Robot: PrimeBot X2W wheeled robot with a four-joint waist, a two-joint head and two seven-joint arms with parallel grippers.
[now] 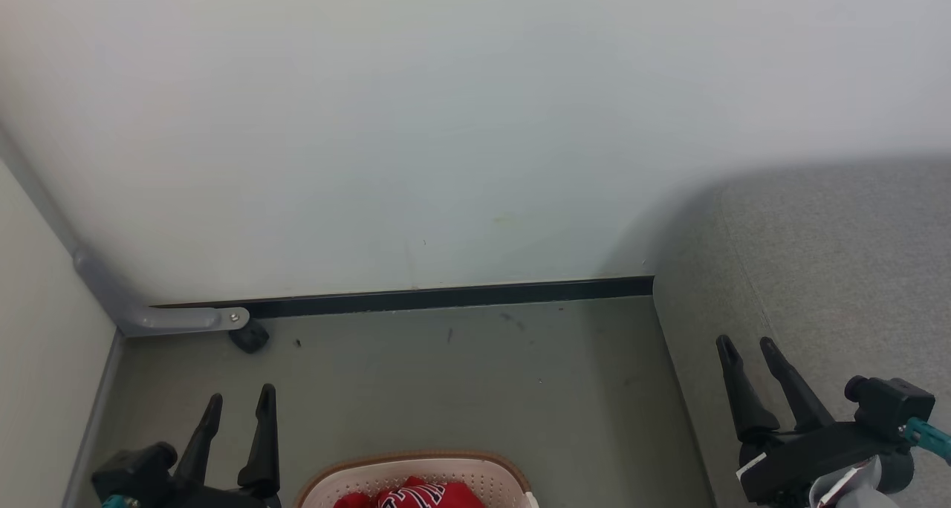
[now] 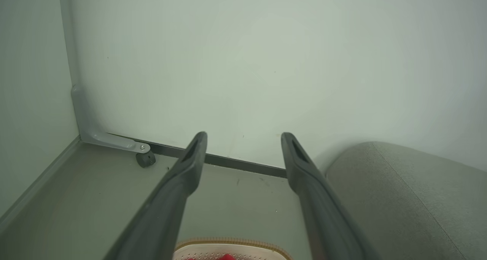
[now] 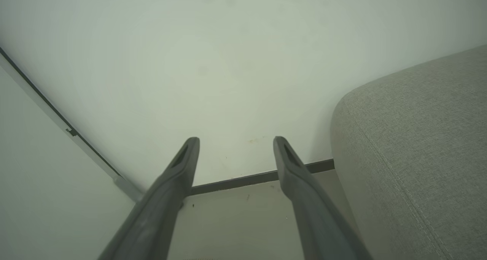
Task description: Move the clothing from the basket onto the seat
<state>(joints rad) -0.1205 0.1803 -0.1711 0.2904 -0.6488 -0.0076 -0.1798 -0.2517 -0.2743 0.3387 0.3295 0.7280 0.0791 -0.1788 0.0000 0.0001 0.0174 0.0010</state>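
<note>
- My left gripper (image 1: 241,393) hangs spread and empty, near left of the basket (image 1: 475,477).
- The basket sits on the floor (image 1: 483,374) at the near edge, red clothing (image 1: 420,495) inside; I barely see it, so a blind reach could snag the rim.
- My right gripper (image 1: 747,342), spread and empty, hovers beside the seat (image 1: 832,270); swinging across might scrape its corner.

Red clothing (image 1: 416,495) with white lettering, cream basket (image 1: 475,477) with brown rim, grey seat (image 1: 832,270)

Red clothing (image 1: 416,495) in basket (image 1: 349,477)
</note>
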